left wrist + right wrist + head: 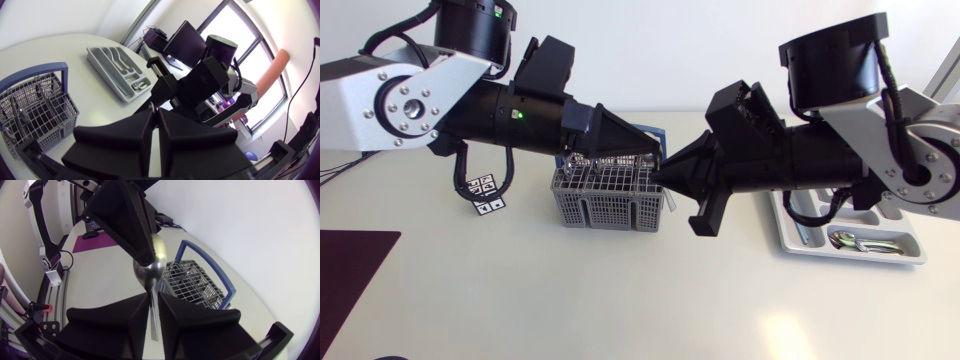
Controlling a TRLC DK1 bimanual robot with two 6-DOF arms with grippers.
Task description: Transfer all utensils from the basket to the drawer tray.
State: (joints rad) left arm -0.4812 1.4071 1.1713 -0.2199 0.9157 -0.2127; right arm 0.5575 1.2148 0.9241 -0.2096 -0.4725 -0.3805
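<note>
Basket (pixel 610 205) at middle of surface, near far edge, utensils standing in its grid. Drawer tray (pixel 790 235) toward right edge, some utensils in tray (pixel 850 240) lying in near compartment. Left hand (pixel 154 111) and right hand (pixel 154 296) meeting tip to tip above basket's right end. Right hand clenched on handle of raised spoon (pixel 150 270); left hand pinching same spoon at bowl, only narrow slit between its fingers.
</note>
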